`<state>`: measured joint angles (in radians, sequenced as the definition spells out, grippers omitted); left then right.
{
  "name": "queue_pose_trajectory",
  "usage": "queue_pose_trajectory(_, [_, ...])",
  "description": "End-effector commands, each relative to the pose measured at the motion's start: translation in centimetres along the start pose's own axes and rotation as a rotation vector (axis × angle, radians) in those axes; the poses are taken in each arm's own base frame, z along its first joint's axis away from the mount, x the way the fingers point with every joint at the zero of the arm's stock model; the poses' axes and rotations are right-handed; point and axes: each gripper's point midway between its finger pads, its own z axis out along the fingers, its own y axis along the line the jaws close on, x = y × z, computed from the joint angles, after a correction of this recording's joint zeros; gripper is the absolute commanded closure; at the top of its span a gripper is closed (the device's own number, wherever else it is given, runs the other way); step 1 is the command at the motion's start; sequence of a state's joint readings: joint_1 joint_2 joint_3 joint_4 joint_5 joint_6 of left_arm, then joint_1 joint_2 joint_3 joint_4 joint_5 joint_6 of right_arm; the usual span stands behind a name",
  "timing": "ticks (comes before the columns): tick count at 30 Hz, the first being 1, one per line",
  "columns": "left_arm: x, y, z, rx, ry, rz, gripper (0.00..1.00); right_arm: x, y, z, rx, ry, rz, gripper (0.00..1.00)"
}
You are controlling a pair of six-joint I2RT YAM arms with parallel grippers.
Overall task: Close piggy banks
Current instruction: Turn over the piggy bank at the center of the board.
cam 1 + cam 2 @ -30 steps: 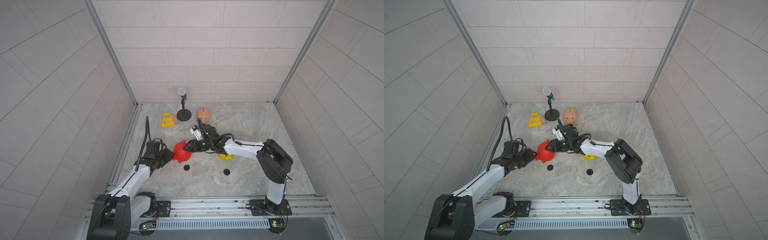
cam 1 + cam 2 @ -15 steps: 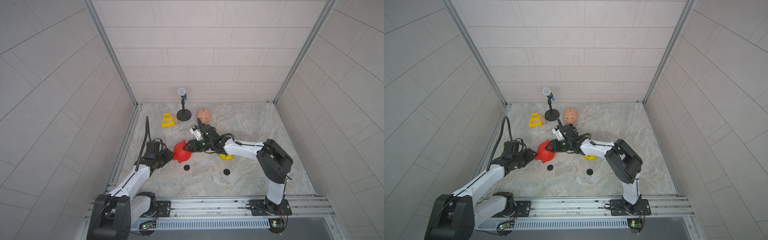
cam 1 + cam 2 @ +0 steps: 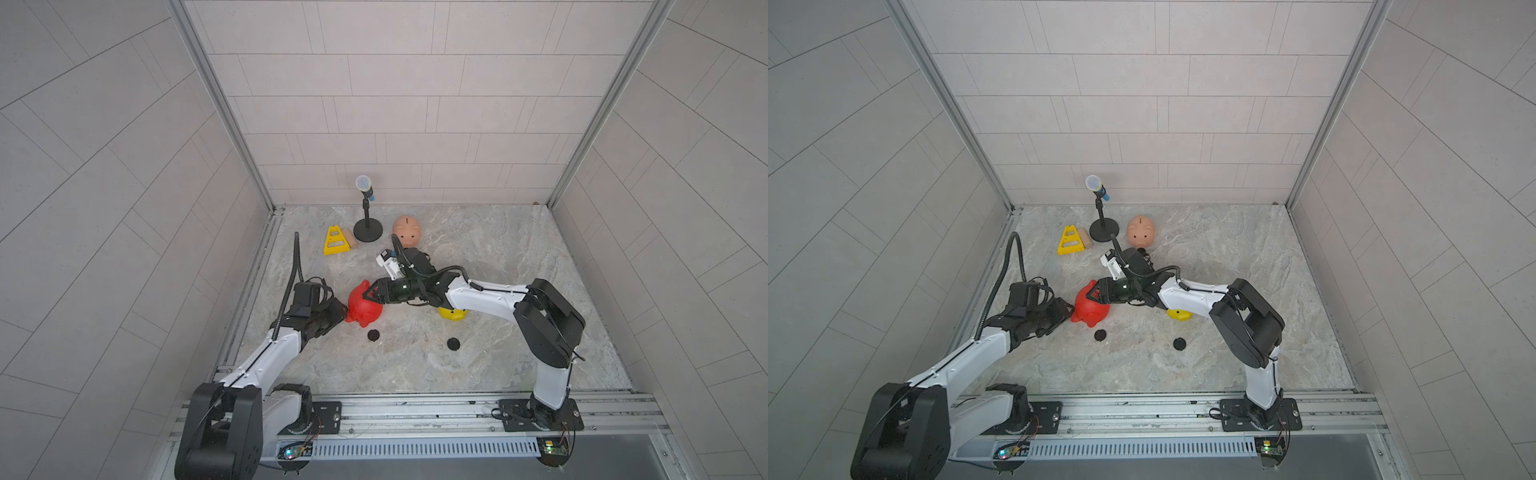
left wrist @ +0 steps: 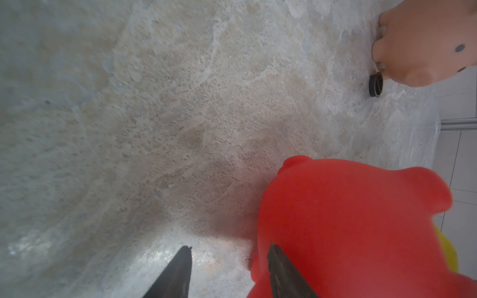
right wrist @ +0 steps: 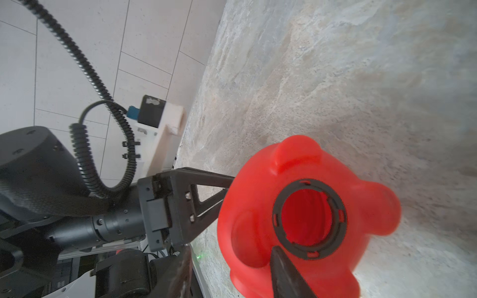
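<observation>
Holding steady since a second ago. Bracing the red pig (image 3: 365, 309) on the desk (image 3: 415, 374) between left fingers (image 4: 281, 268) and right fingers (image 5: 286, 273), both part-open; grip impossible to tell. Belly hole (image 5: 308, 219) unplugged. Could squirt loose: glossy shell, sideways squeeze.

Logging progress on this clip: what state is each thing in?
Red pig: off its feet, belly hole unplugged.
Pink pig: upright, belly hidden.
Yellow pig: mostly under the right arm, unclear.
Plugs: three, loose on the table.
Left gripper: open, one finger at the red pig.
Right gripper: open, one finger by the hole.
</observation>
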<state>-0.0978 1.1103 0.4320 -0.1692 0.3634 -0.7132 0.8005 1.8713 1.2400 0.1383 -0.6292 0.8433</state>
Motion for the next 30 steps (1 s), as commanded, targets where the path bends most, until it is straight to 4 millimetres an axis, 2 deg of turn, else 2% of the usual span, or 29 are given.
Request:
queue_pose_trajectory(1, [0.1,-0.2,0.1,0.01,0.006,0.025,0.47,-0.1,1.7,-0.3,-0.035,0.004,-0.015,0.5])
queue_pose_trajectory(17, [0.3,0.4,0.7,-0.008,0.016,0.021,0.47,0.2,2.0,0.7,-0.051,0.017,-0.005,0.5])
queue_pose_trajectory(30, [0.6,1.1,1.2,-0.03,0.021,0.014,0.47,1.3,2.3,1.7,-0.05,0.046,-0.022,0.5])
